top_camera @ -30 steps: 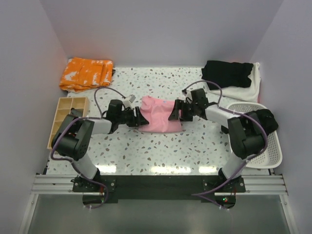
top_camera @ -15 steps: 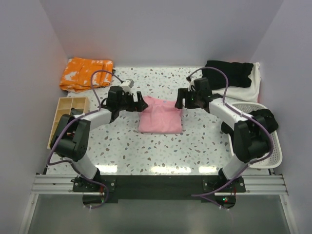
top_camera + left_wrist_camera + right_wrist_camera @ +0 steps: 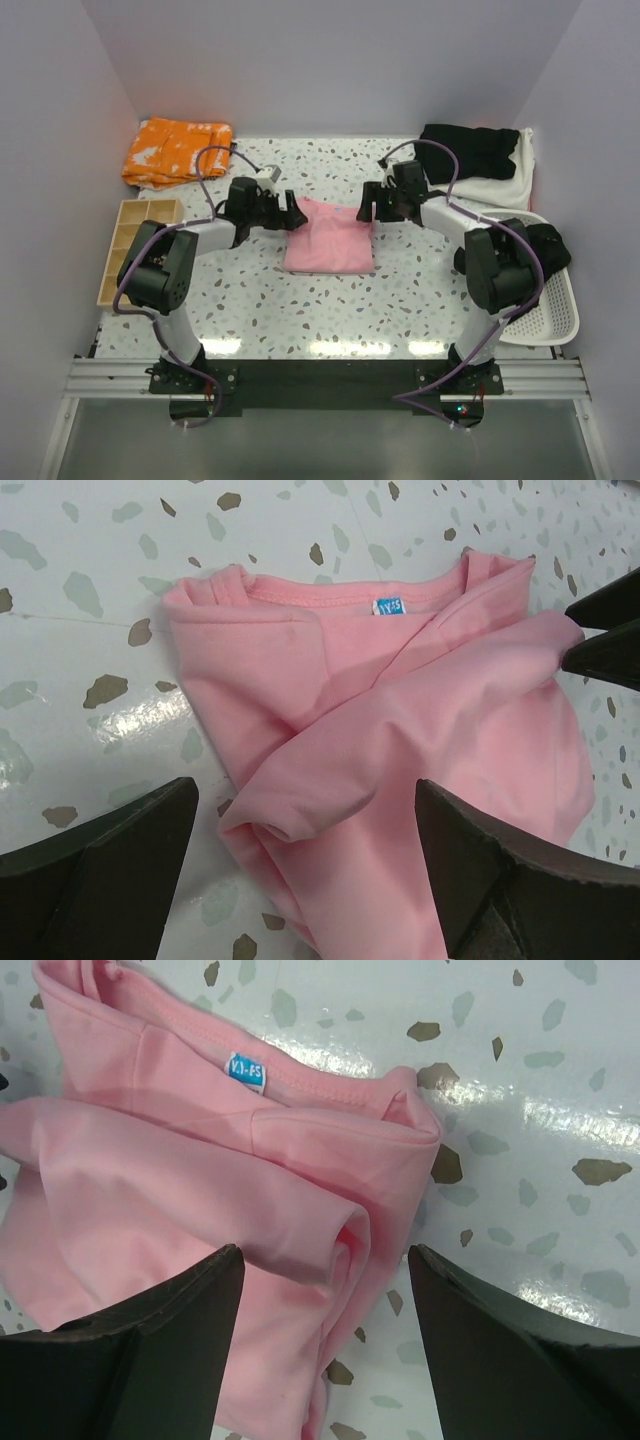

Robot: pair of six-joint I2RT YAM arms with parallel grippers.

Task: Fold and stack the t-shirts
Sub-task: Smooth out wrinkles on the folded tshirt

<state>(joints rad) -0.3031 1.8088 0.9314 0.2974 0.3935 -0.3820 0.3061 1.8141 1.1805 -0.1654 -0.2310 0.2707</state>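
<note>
A light pink t-shirt lies folded in the middle of the table, collar and blue tag at its far edge. My left gripper hovers open over its far left corner; in the left wrist view the pink t-shirt lies loose under my left gripper. My right gripper is open over the far right corner, and in the right wrist view the folded edge of the pink t-shirt lies under my right gripper. Neither grips any fabric. A black t-shirt rests on an off-white one at the back right.
An orange patterned cloth lies at the back left. A wooden divided tray stands at the left edge. A white basket at the right holds a dark cloth. Walls close in on three sides.
The left gripper opened wider, and both grippers moved from the sides of the pink t-shirt to its far corners. The shirt now lies flat and folded.
</note>
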